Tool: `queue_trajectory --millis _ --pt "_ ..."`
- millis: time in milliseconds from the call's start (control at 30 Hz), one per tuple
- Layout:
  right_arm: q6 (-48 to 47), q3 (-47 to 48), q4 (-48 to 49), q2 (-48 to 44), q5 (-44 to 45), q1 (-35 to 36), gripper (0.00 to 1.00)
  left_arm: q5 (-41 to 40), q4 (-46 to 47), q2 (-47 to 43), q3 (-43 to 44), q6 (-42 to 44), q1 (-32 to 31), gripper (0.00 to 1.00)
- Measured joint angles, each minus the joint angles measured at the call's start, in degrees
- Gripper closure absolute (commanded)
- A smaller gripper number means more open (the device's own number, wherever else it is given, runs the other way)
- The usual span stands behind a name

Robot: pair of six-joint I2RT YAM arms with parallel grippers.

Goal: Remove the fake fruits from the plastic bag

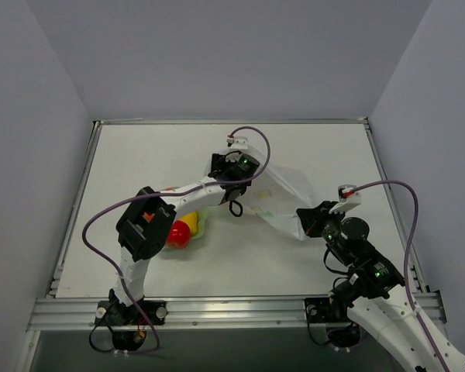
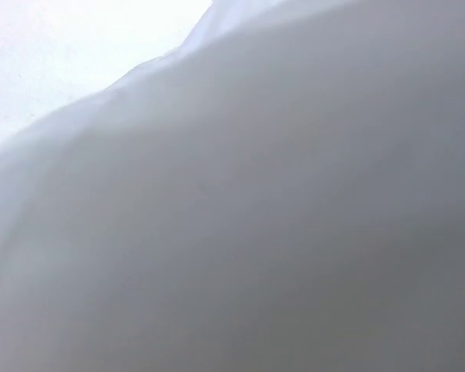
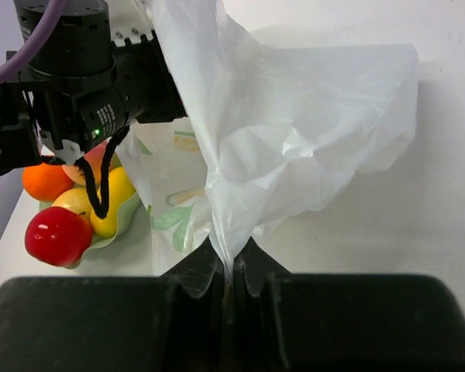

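Fanning from right tool (image 3: 231, 267), plastic bag (image 3: 294, 132) seemingly covers left tool (image 1: 248, 174).

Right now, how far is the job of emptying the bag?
Done: several fruits, including the red apple and an orange one, lie in the green bowl. In hand: the right tool pinches the plastic bag by a corner, and the left arm has its tip buried in the plastic. Left: I see no fruit shape through the bag, but cannot confirm it is empty.
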Motion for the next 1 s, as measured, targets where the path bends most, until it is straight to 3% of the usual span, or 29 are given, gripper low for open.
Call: queue_trajectory --millis 200,333,467,567,800,1000 --pt "0.5 -0.3 0.0 4.5 2.4 1.7 1.00 4.5 2.9 2.2 -1.7 -2.6 1.8 0.23" --pt "1.4 -0.7 0.1 11.5 5.5 3.8 1.00 7.7 10.6 0.7 -9.0 -3.8 1.2 0.24" --pt "2.1 -2.2 -0.8 12.1 10.9 4.7 1.00 8.5 11.6 -2.8 -14.2 -4.0 0.4 0.24" --pt "-0.3 1.4 -1.4 11.5 14.7 4.7 1.00 8.6 10.3 -7.0 -12.8 -3.1 1.3 0.24" --pt "-5.4 19.4 2.6 15.8 17.5 4.7 1.00 8.5 8.7 -17.8 -0.3 0.7 4.1 0.24" --pt "-5.5 21.2 2.9 15.1 20.0 4.7 1.00 15.8 8.3 -24.5 0.0 1.5 4.4 0.24"
